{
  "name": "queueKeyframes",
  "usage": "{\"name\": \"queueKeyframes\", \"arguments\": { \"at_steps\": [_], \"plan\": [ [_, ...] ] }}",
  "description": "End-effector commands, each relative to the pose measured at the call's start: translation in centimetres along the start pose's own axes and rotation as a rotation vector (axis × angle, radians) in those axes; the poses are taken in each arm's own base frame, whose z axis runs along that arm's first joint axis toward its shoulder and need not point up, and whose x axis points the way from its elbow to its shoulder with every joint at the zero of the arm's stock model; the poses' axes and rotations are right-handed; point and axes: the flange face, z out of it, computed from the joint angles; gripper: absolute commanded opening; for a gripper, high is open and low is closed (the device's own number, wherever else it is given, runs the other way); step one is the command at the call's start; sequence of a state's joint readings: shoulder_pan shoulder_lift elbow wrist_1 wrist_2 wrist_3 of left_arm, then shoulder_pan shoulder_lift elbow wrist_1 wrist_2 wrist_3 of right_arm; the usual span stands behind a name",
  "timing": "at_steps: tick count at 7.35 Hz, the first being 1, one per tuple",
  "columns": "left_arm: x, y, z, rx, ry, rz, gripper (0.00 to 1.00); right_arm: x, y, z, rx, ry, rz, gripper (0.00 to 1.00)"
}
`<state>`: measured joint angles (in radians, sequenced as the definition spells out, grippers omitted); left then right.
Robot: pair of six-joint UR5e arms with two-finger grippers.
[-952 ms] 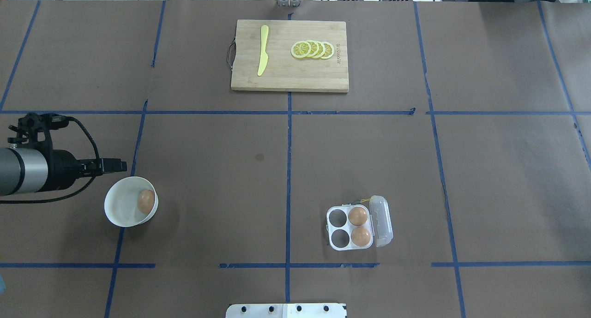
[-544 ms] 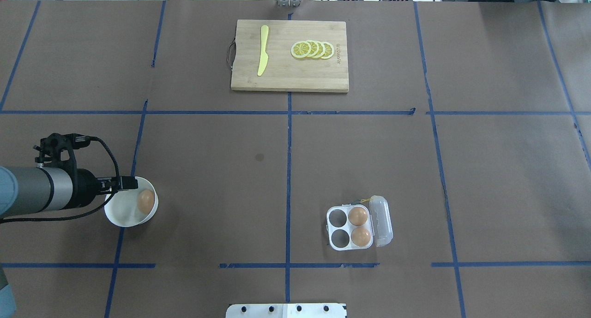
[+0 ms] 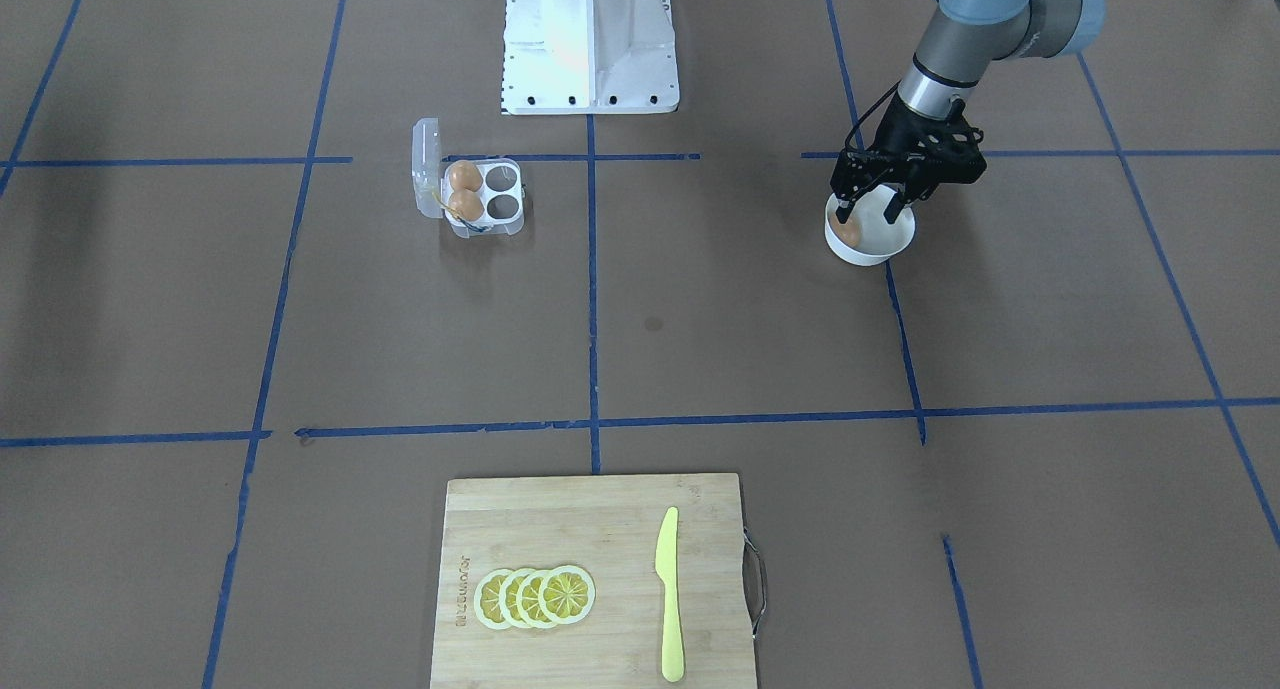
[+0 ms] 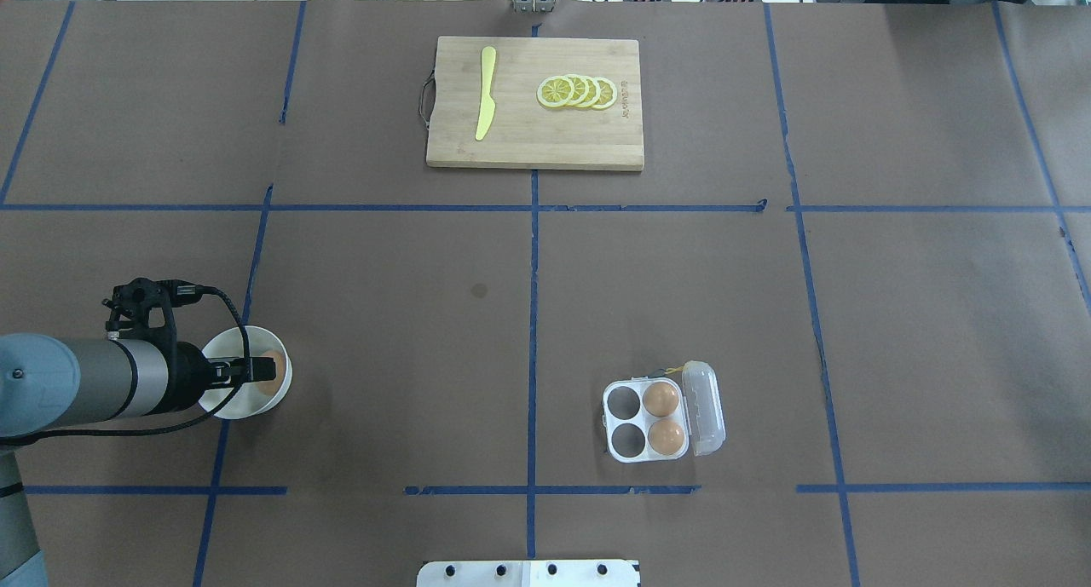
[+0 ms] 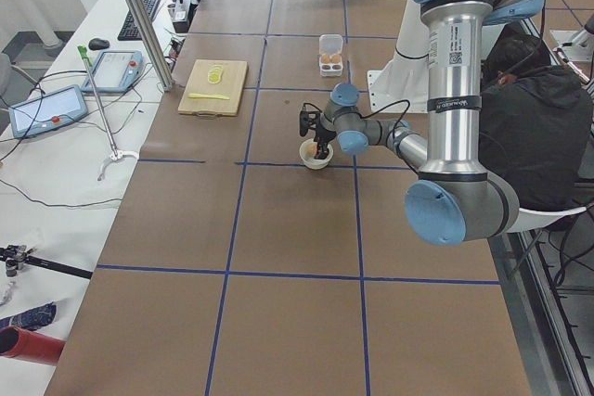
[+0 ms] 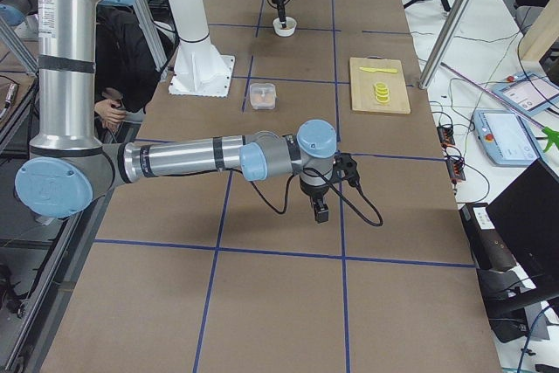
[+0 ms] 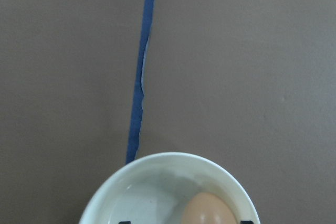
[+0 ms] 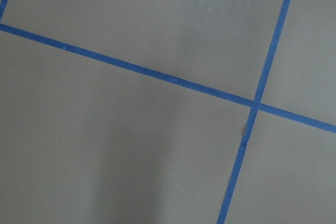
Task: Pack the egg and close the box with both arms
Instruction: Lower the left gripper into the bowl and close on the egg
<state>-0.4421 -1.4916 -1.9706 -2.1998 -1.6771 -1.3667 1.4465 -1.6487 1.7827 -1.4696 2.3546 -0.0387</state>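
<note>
Bright, even light from above on the brown paper-covered bench (image 4: pixel 682 297); shadows soft and faint. The white pedestal base (image 3: pixel 590 39) glares, washed out. Right wrist view greyer, dimmer

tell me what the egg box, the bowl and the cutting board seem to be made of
The box looks like thin clear glossy plastic: the table shows through its lid and empty cups. The bowl looks like white glazed ceramic or smooth plastic; its even sheen leaves that open. The cutting board looks like matte bamboo or light wood, with lengthwise strips of grain.
</note>
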Motion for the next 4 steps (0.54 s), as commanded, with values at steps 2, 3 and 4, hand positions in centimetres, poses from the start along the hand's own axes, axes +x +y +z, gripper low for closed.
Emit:
{"name": "queueKeyframes", "arguments": {
  "at_steps": [2,3,4],
  "plan": [
    [0.8,0.0,0.9,-0.001,0.004,0.006,0.72,0.1,0.1,0.1,-0.003,0.001,0.001,1.0],
    [1.2,-0.1,0.9,-0.001,0.012,0.012,0.72,0.1,0.1,0.1,-0.003,0.001,0.001,1.0],
    [1.1,-0.1,0.9,-0.002,0.009,0.013,0.72,0.2,0.1,0.1,-0.003,0.001,0.001,1.0]
  ]
}}
